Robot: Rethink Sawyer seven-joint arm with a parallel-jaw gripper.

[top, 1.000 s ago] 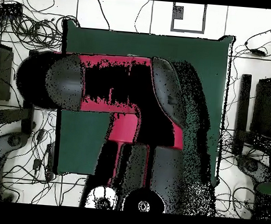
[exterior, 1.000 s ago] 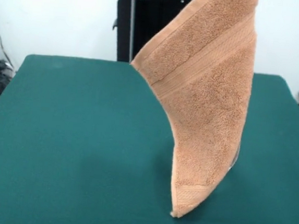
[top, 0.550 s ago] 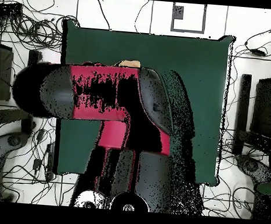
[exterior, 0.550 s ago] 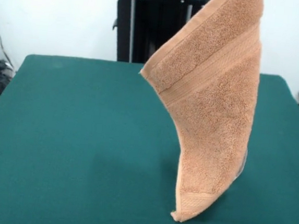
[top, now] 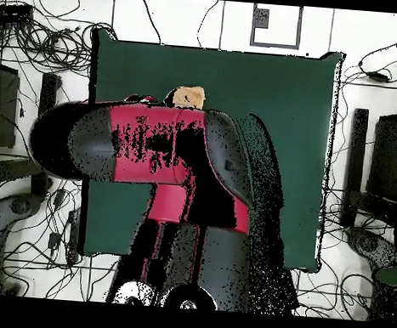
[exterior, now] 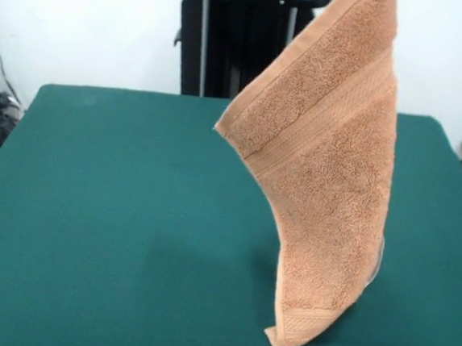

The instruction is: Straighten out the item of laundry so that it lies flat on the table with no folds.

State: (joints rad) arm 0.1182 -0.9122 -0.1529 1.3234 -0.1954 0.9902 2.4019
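While the towel [exterior: 328, 173] hangs from above, its top running out of the front view, the entries stand as follows.

Towel, position: off the surface [exterior: 114, 211], hanging clear or nearly clear of it; lowest corner close above the near edge, contact not discernible.
Towel, long axis: close to vertical, curving, upper part wide, lower end tapering to a point.
Towel, border bands: one slanting across the upper half, one at the bottom corner.
Towel, overhead view: only a small tan patch [top: 188, 96] shows past the arm [top: 152, 146].
Tool: closed on the cloth. Judged to be directly above the cloth.
Governing relation: cloth lies straight below its holding point, surface below that.
Judgement: lowering while travelling sideways should lay it out; a straight drop risks a heap.
Task progress: not flat yet.
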